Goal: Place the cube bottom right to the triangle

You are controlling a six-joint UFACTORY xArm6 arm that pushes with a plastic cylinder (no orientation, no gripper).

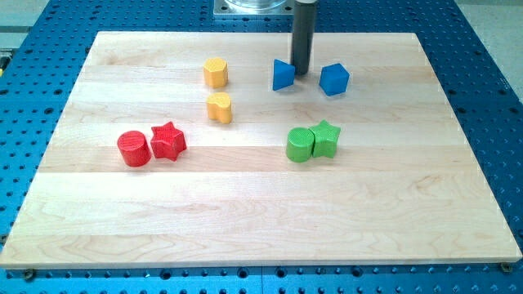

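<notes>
The blue cube (pixel 334 79) sits near the view's top, right of centre. The blue triangle (pixel 283 75) stands a short way to its left. The dark rod comes down between them, and my tip (pixel 301 74) rests on the board just right of the triangle, close to it or touching it, and a small gap left of the cube. The cube lies level with the triangle, slightly lower in the view.
Two yellow blocks (pixel 216 73) (pixel 219 107) stand left of the triangle. A green cylinder (pixel 300 145) and a green star (pixel 325 138) touch below the tip. A red cylinder (pixel 134 149) and a red star (pixel 168 140) sit at the view's left. The wooden board (pixel 261 229) lies on a blue perforated table.
</notes>
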